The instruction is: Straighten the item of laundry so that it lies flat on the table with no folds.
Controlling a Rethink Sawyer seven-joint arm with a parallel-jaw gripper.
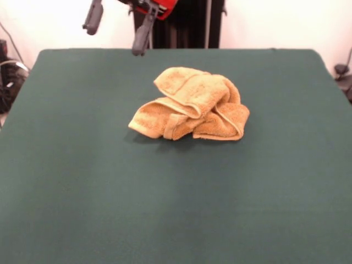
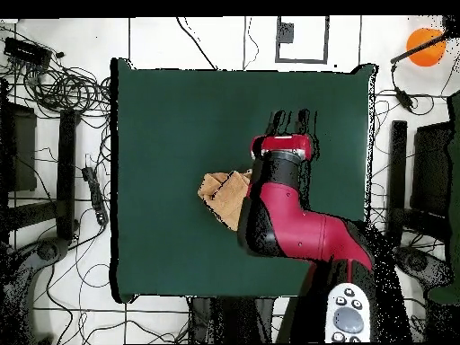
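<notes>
You can see the towel point(image 1: 190, 104) sitting in a lumpy heap a bit past the middle of the green table point(image 1: 82, 192). It is not flat at all. The cloth is bunched up and folded over itself many times. One thick roll lies across the top, and a hemmed edge curls along the front of it. Two rounded flaps stick out on the near side, one to the left and one to the right. A dark shadow sits under the heap's near edge.

Look up at the far side of the table in the front view. The gripper point(image 1: 117, 34) hangs there, high in the air, to the left of the towel and well apart from it. Its two dark fingers point(image 1: 93, 16) are spread wide, with a big gap between them. They hold nothing. The right one reaches down lower than the left one, to the table's far edge in the picture.

From above, the red arm point(image 2: 287, 220) covers part of the heap. Only a small piece of the towel point(image 2: 223, 193) peeks out on the left side of the arm, near the middle of the table point(image 2: 171, 126). Cables lie on the floor point(image 2: 54, 90) around the table.
</notes>
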